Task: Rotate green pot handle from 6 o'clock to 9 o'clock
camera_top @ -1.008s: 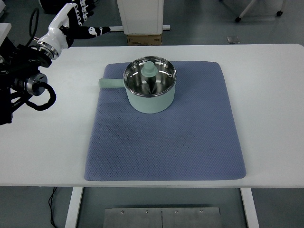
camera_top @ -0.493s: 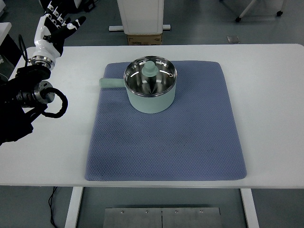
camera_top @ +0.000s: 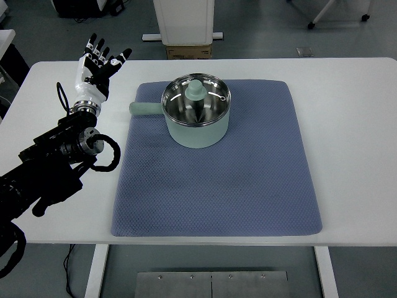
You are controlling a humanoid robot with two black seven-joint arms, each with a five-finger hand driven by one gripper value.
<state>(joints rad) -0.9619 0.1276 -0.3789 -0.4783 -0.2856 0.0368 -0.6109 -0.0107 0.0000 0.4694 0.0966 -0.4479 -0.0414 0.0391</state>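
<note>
Green pot (camera_top: 196, 124): on blue mat (camera_top: 217, 180), lid (camera_top: 196, 99) seated, contents hidden; handle (camera_top: 144, 108) points left. Left hand (camera_top: 96, 71): fingers spread, empty, near handle.

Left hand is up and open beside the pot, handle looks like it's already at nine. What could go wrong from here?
1. The left hand hovers open, close to the handle; a stray sweep could knock it off nine o'clock.
2. The green pot sits on a mat lying loose on the table; a hard push may slide the mat.
3. The lid just rests on top; a jolt might shift it.
</note>
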